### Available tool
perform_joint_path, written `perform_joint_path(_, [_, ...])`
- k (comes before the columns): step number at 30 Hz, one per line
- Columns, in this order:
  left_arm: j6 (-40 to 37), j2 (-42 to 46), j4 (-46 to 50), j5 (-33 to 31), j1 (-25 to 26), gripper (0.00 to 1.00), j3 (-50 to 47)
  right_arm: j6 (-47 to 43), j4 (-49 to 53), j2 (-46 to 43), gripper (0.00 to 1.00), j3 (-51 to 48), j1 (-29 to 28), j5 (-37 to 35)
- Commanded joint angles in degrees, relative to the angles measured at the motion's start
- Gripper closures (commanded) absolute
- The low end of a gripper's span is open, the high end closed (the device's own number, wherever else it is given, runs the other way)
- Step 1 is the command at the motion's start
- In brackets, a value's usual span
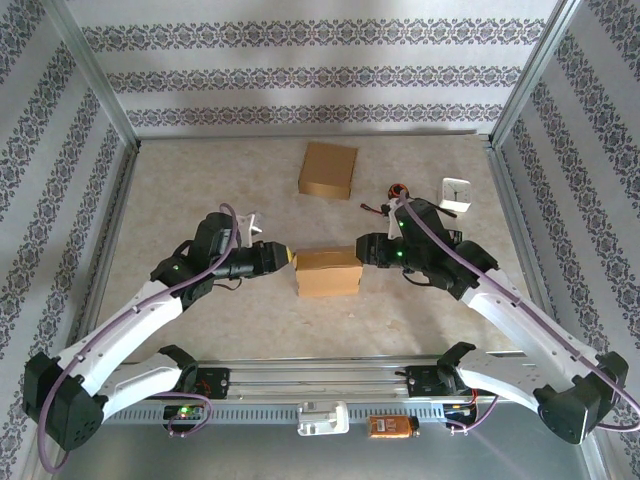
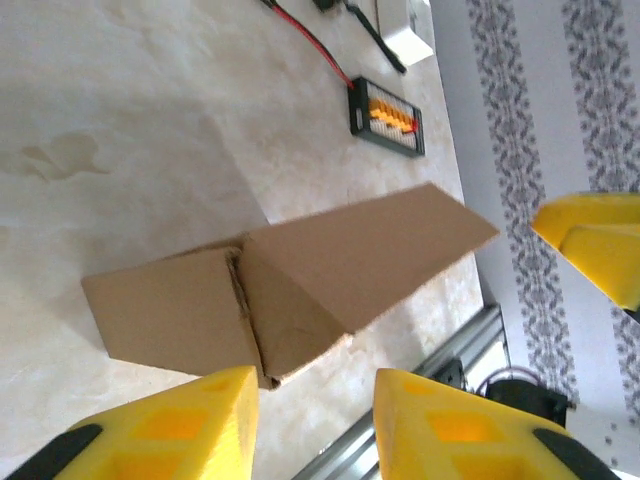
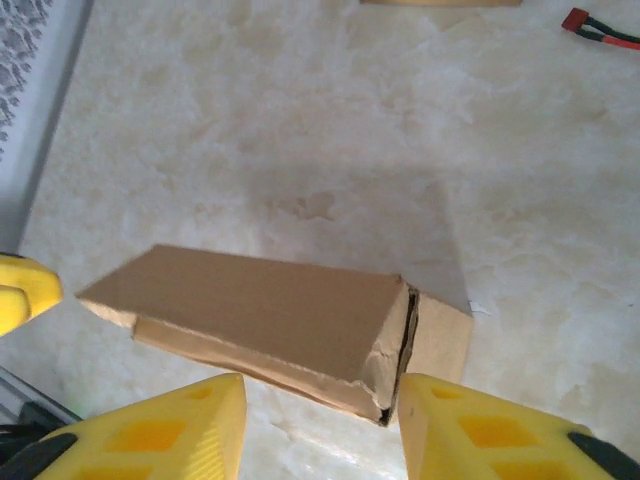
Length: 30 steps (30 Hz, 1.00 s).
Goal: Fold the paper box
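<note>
Where the top camera looks down, the paper box (image 1: 328,271) lies mid-table (image 1: 200,180), with the left gripper (image 1: 285,258) at its left end and the right gripper (image 1: 365,250) at its right. In the left wrist view, the yellow fingers (image 2: 180,420) stand apart, with the box's end just ahead and unclamped. In the right wrist view, the fingers (image 3: 170,430) are likewise spread, with the box just ahead.
</note>
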<state>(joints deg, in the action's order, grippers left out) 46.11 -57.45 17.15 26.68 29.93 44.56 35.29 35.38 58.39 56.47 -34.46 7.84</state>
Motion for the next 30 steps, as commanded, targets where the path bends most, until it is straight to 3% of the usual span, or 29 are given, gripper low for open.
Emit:
perform_joint_path(1, [8.3,-0.3,-0.1,-6.4,-0.1,0.64,2.1,6.1,1.4,-0.5,0.62,1.5,1.5,-2.0])
perform_joint_path(7, [14.2,-6.1,-6.7,1.6,0.3,0.63,3.5,5.7,3.8,3.3,0.64,1.5,2.9,0.2])
perform_joint_path(15, [15.4,-9.0,-9.6,3.3,1.7,0.54,3.7,6.2,1.8,6.1,0.74,0.8,2.8,3.7])
perform_joint_path(18, [16.0,-9.8,-10.5,3.8,2.5,0.6,3.6,6.3,1.6,6.1,0.8,0.3,2.7,4.1])
perform_joint_path(30, [15.9,-10.2,-7.4,0.0,3.9,0.79,-1.6,5.8,0.9,8.0,0.84,-4.5,0.6,3.4])
